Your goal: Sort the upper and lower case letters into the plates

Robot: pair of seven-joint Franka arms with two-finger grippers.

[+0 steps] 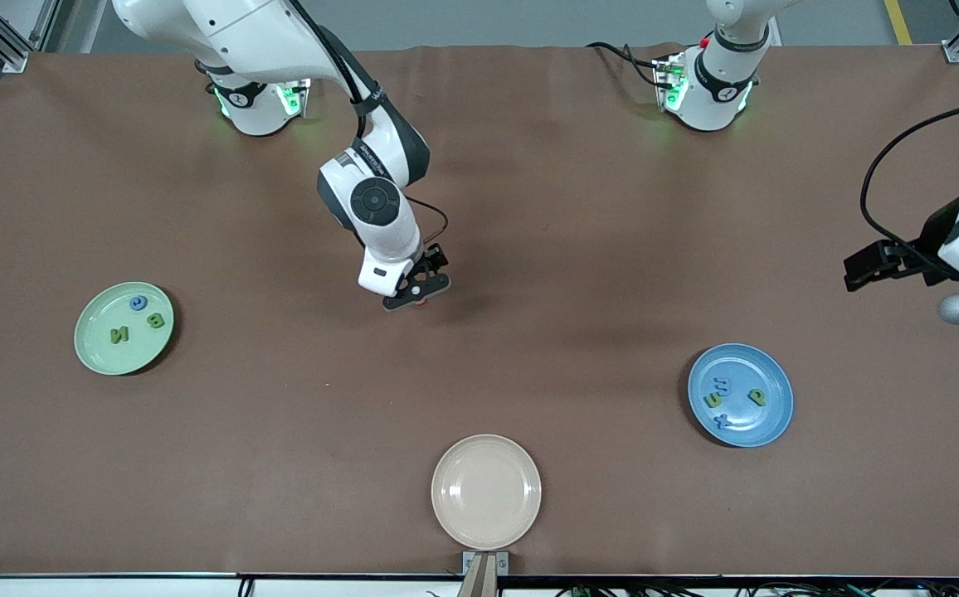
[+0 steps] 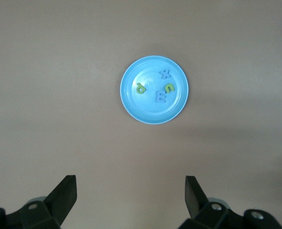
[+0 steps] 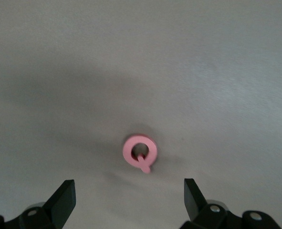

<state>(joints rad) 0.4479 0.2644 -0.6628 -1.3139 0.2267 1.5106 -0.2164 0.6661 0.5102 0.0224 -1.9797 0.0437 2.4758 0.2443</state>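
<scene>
Brown matting covers the whole table, with both arm bases along the upper edge of the front view. At the centre of that view the right gripper (image 1: 418, 292) hangs low over the mat, jaws spread wide and holding nothing. The pink Q (image 3: 140, 152) lies flat on the bare mat in the lower middle of the right wrist view, just ahead of the gap between the fingers (image 3: 64, 198); its short tail points back toward the jaws. Only a red sliver of it shows under the gripper in the front view. The right arm is much the nearer one, so the pick looks to be its job: a small advance and a drop should bracket the letter.

Outward at mid-left, the mint green plate (image 1: 91, 348) holds three letters. At lower right, the blue plate (image 1: 778, 410) holds four. A cream plate (image 1: 486, 452) sits at bottom centre. The left gripper (image 1: 861, 269) waits at the right edge, jaws wide and empty.
</scene>
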